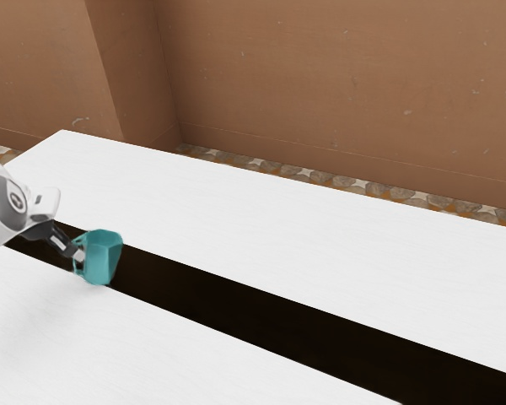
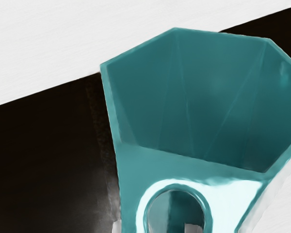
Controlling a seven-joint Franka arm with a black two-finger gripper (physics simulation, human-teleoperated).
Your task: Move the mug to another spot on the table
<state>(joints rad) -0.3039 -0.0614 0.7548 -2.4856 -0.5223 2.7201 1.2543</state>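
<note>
- Behind the table, at the far side of the scene, a plain brown wall point(image 1: 320, 76) closed off the room, with a band of pebbled floor point(image 1: 388, 190) at its foot.
- White table point(image 1: 278, 219): two pale slabs ran from the left toward the near right and filled most of the scene.
- Dark strip point(image 1: 261, 312): a black band lay between the far slab and the near slab and widened toward the near right.
- Arm point(image 1: 4, 207): its white and grey wrist entered at the left edge, low over the near slab, and pointed toward the right.
- Mug point(image 1: 99, 257): a teal, faceted, empty vessel stood upright at the left, at the far edge of the near slab and against the dark strip. Whether its base rested on the slab or hung just above it could not be told.
- Gripper point(image 1: 71, 246): the black tool met the mug on its left side, at the handle. Whether it clasped the handle or was merely beside it could not be told.
- Handle point(image 2: 177, 208): in the wrist view the rounded loop lay just under the hand, with the open mouth of the mug beyond it.
- Step in hand, as a judgement: taking hold of the mug at its handle, before any carry, with the mug apparently not yet moved to a new spot.
- Next move, as a judgement: a firm hold on the handle, a level lift so that the mug would not swing, then a carry to a bare part of either slab, well away from the dark strip.
</note>
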